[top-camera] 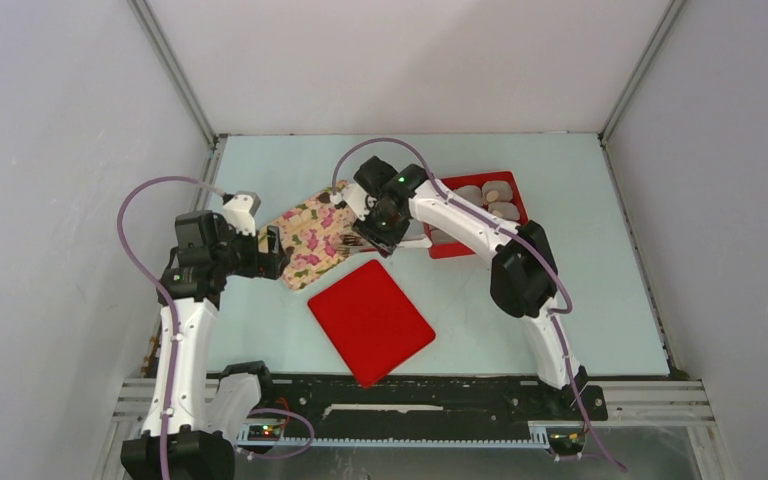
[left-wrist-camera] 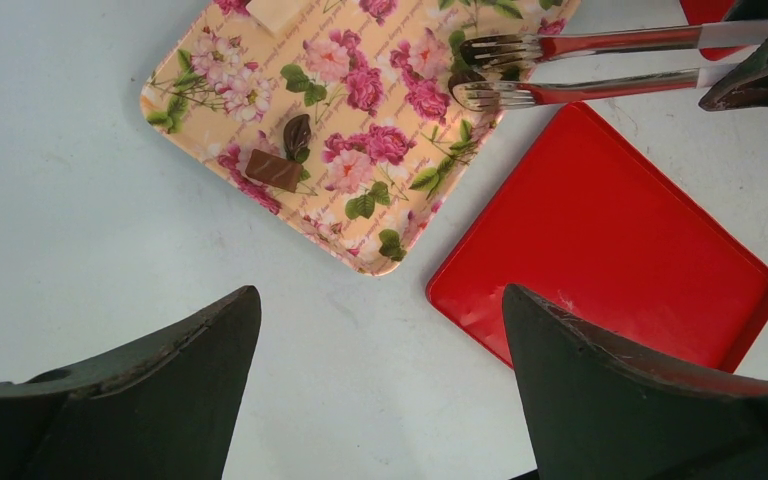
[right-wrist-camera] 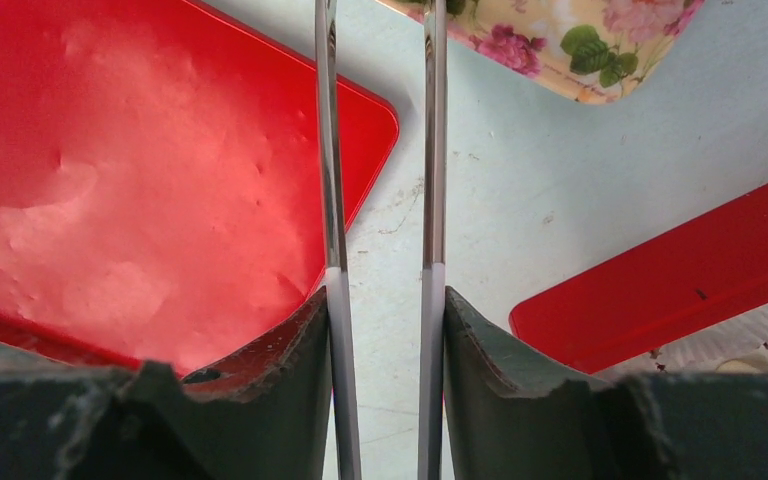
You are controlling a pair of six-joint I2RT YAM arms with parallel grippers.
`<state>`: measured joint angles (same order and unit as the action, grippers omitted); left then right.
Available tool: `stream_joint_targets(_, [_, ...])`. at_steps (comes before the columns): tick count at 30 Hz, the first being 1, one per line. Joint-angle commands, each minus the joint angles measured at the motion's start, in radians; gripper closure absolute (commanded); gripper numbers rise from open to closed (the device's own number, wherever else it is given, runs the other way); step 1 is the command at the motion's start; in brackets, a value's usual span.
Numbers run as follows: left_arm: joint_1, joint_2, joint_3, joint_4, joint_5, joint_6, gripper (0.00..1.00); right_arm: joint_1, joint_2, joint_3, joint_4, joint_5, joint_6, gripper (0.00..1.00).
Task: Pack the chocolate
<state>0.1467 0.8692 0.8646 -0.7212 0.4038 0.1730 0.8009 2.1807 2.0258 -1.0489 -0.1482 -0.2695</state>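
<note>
Small chocolate pieces lie on the floral tray (left-wrist-camera: 390, 190): a brown block (left-wrist-camera: 273, 170), a dark oval one (left-wrist-camera: 297, 135) and a pale one (left-wrist-camera: 278, 12) at the top edge. My right gripper (right-wrist-camera: 385, 320) is shut on a pair of metal tongs (right-wrist-camera: 330, 150). The tongs' forked tips (left-wrist-camera: 480, 70) hover over the tray's right end with something dark between them. My left gripper (left-wrist-camera: 380, 300) is open and empty above bare table just off the tray's near corner. Pale chocolate lumps (top-camera: 497, 190) sit in the red box (top-camera: 457, 250).
A flat red lid (top-camera: 370, 320) lies in front of the tray, between the arms. White crinkled paper cups (right-wrist-camera: 730, 335) line the red box (right-wrist-camera: 660, 280) behind the right arm (top-camera: 520, 270). Grey walls close in the table on three sides.
</note>
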Motion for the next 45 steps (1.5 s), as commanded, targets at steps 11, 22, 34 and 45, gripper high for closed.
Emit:
stream_joint_targets(11, [0.006, -0.027, 0.003, 0.015, 0.009, -0.002, 0.06, 0.008, -0.059, 0.040, 0.011, 0.015, -0.014, 0.75])
stream_joint_targets(22, [0.007, -0.018, 0.002, 0.015, 0.004, 0.002, 0.06, -0.227, -0.295, -0.058, -0.015, -0.265, -0.035, 0.76])
stream_joint_targets(34, [0.007, 0.036, 0.008, 0.023, 0.003, 0.007, 0.06, -0.503, -0.548, -0.361, -0.083, -0.103, -0.321, 0.76])
stream_joint_targets(45, [0.007, 0.026, -0.002, 0.019, -0.004, 0.011, 0.06, -0.552, -0.488, -0.402, -0.119, -0.143, -0.463, 0.76])
